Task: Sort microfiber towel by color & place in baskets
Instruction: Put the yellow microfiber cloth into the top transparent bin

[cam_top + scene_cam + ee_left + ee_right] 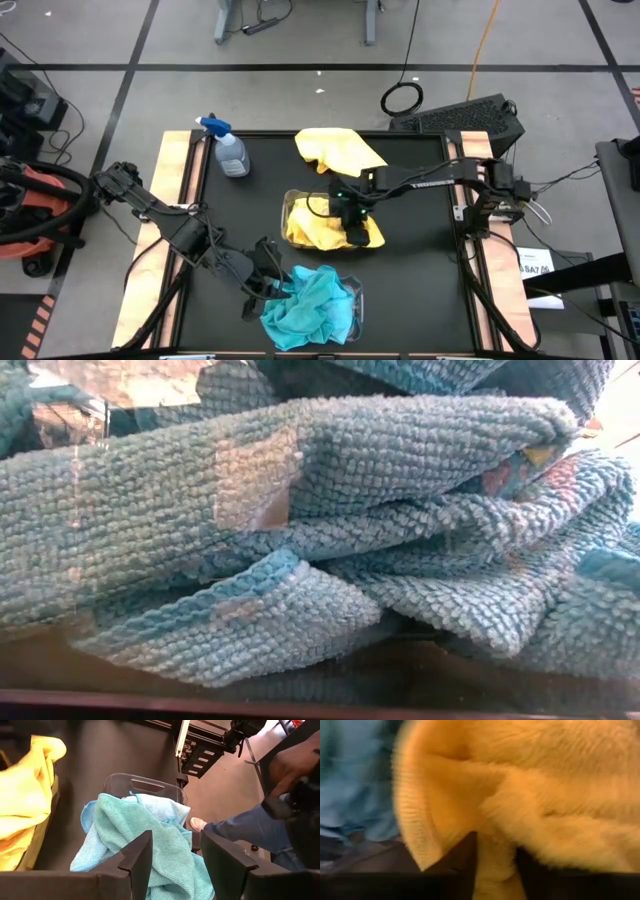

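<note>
At frame centre, the right gripper (pixel 357 233) releases yellow towel (pixel 325 230) directly over its basket (pixel 290 202); the left gripper (pixel 268 285), fingers apart, hovers beside teal towels (pixel 312 305).

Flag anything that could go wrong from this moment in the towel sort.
The teal towels are heaped above their basket and spill over its rim, so one may slide out. The right gripper is buried in the yellow towels; retracting could drag one out. One yellow towel lies unsorted by the spray bottle.
</note>
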`<control>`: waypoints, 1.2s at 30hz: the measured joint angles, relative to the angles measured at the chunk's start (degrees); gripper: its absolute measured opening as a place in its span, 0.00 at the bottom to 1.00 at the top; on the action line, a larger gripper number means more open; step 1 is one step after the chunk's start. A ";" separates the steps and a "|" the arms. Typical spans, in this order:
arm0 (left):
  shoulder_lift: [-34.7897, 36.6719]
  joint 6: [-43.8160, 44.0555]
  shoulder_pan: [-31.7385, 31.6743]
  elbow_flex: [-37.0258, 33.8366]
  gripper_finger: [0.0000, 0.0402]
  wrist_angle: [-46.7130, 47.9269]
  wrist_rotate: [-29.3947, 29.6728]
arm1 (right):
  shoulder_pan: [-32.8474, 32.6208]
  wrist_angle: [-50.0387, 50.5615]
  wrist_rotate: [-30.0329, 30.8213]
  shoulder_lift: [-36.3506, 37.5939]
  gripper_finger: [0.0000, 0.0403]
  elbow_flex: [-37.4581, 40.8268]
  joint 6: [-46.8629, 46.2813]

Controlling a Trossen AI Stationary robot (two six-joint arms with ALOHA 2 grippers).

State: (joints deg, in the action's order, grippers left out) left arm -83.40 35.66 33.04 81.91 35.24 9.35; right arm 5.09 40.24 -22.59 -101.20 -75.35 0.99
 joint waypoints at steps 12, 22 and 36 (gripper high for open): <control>0.00 -0.03 -0.07 0.00 0.43 0.22 -0.12 | 0.93 0.36 2.76 18.06 0.72 0.00 -0.67; 0.22 -0.03 -0.87 0.00 0.43 0.22 -0.14 | 14.03 -3.32 16.33 20.30 0.74 -0.02 1.31; 0.22 1.52 -1.05 0.00 0.43 -0.19 -0.12 | 27.54 -7.19 11.99 -1.77 0.74 -0.02 -4.45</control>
State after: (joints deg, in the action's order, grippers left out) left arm -83.18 37.19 31.99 81.91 35.05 9.23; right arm 32.63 33.05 -10.59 -102.97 -75.37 -3.46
